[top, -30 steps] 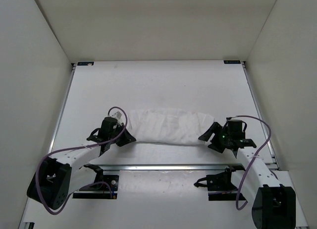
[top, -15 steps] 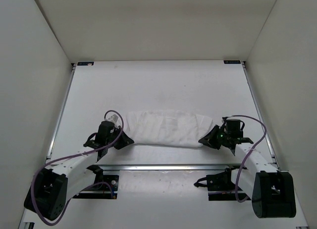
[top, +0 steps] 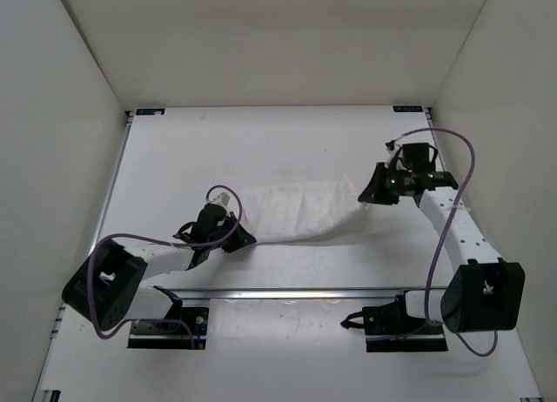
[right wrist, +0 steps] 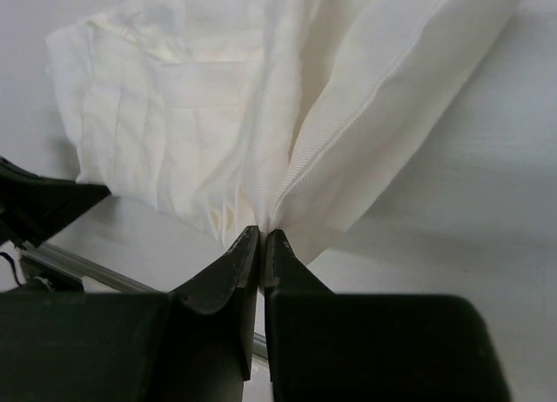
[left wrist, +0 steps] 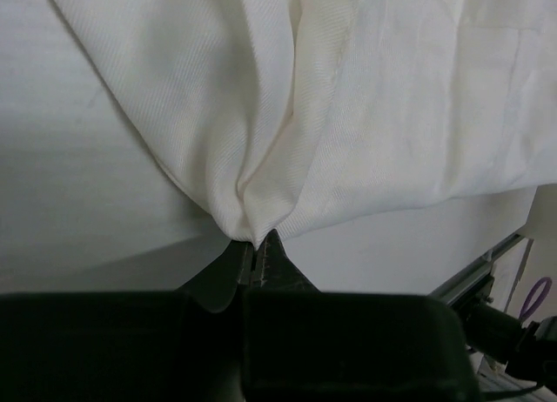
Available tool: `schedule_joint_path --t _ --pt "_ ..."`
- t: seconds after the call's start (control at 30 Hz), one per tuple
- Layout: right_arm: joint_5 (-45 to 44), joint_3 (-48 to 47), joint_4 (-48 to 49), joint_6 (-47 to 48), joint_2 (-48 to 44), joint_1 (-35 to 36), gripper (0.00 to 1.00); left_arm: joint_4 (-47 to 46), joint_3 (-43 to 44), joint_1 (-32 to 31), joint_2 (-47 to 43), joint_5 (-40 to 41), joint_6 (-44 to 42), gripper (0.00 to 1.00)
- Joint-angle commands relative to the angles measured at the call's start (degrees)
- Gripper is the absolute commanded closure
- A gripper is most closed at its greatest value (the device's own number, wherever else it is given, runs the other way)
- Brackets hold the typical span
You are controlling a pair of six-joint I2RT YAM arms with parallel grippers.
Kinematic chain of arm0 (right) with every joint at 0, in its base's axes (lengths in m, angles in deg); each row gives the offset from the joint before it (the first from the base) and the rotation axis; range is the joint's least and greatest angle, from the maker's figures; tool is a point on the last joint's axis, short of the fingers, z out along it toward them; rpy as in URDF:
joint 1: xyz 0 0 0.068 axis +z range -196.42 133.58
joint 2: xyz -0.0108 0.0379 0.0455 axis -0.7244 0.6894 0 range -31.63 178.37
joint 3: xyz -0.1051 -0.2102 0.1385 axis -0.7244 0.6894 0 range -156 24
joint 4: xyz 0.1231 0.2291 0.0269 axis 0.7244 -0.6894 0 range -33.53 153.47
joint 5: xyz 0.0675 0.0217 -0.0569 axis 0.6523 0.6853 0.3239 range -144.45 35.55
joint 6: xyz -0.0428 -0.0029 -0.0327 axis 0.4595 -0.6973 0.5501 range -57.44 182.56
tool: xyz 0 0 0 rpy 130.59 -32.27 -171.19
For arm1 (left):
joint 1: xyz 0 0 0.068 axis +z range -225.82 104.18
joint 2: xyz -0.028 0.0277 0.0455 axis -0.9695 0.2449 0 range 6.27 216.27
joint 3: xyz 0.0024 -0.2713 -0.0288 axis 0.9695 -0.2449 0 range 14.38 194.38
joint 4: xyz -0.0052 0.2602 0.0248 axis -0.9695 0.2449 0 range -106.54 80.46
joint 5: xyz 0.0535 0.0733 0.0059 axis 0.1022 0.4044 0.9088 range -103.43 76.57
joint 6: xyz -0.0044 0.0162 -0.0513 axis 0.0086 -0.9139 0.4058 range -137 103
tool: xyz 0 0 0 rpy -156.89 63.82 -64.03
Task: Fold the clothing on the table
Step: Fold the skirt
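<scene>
The clothing (top: pixel 300 212) is a white pleated garment stretched across the middle of the table (top: pixel 278 145) between my two grippers. My left gripper (top: pixel 241 237) is shut on its near-left corner, the cloth (left wrist: pixel 296 115) bunching into the closed tips (left wrist: pixel 255 244). My right gripper (top: pixel 369 193) is shut on the right end, farther back and lifted off the surface, so the fabric sags from it. In the right wrist view the pleated cloth (right wrist: pixel 287 123) fans out from the pinched fingertips (right wrist: pixel 262 237).
A metal rail (top: pixel 296 291) runs along the near edge, with both arm bases (top: pixel 392 319) on the near side of it. White walls (top: pixel 61 115) close in the left, right and back sides. Purple cables (top: pixel 457 202) loop off each arm.
My right gripper has shut on the garment's right end and carried it back and up. My left gripper, still shut on the cloth, has shifted slightly right.
</scene>
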Motion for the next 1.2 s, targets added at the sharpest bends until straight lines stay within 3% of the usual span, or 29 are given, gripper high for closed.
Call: schedule_joint_path --t 0.0,0.23,0.47,0.9,1.03,1.17 --pt "-3.19 -10.91 -5.47 4.76 3.66 7.78 1.00 -7.70 2.73 0.02 3.51 3.05 1.23 1.00" --pt "-4.07 -23.07 -1.88 1.07 13.50 25.63 1.00 -10.53 2.63 0.72 5.72 3.50 1.58 1.00" --pt "-1.53 -24.22 5.93 -4.38 21.25 36.19 1.00 -11.32 0.88 1.34 4.05 3.58 2.02 1.00" --pt "1.03 -31.33 13.59 -8.43 34.61 43.58 1.00 -12.55 -0.88 1.25 2.38 2.71 2.90 1.00" --pt "-2.47 -29.51 17.53 -8.86 31.03 44.37 1.00 -13.08 -1.75 1.43 2.55 2.35 2.99 1.00" --pt "-0.66 -28.79 18.61 -8.97 29.25 43.59 1.00 -13.43 -1.49 1.43 2.64 2.00 3.08 1.00"
